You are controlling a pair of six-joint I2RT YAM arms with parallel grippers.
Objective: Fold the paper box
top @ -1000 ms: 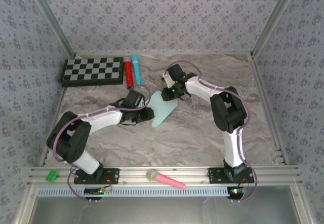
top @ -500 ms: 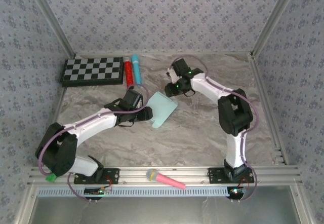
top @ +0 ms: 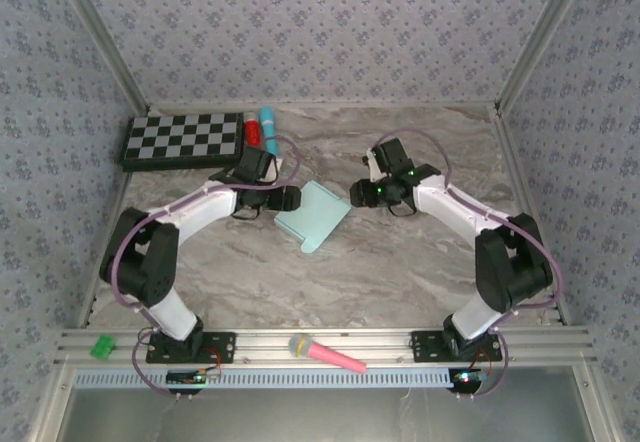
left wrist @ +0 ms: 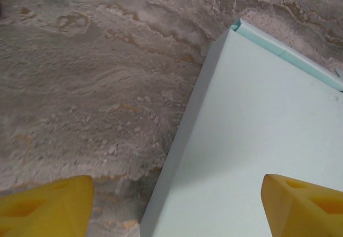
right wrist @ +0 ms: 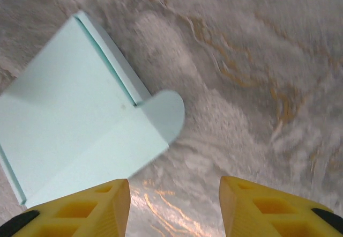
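The paper box is a pale aqua card lying flat on the marble table, mid-table. In the left wrist view the paper box shows one long edge and a folded lip at the far end. My left gripper sits at its left edge. The left gripper is open, one finger above the table and one above the card. My right gripper is just right of the box, apart from it. This right gripper is open over bare marble, with the box and its rounded tab ahead to the left.
A checkerboard lies at the back left, with a red marker and a turquoise marker beside it. A pink microphone rests on the front rail. A small green piece sits at the front left.
Both grippers have opened wider. The right gripper has drawn back to the right, off the box. The left gripper has shifted toward the back. The box now lies flatter.
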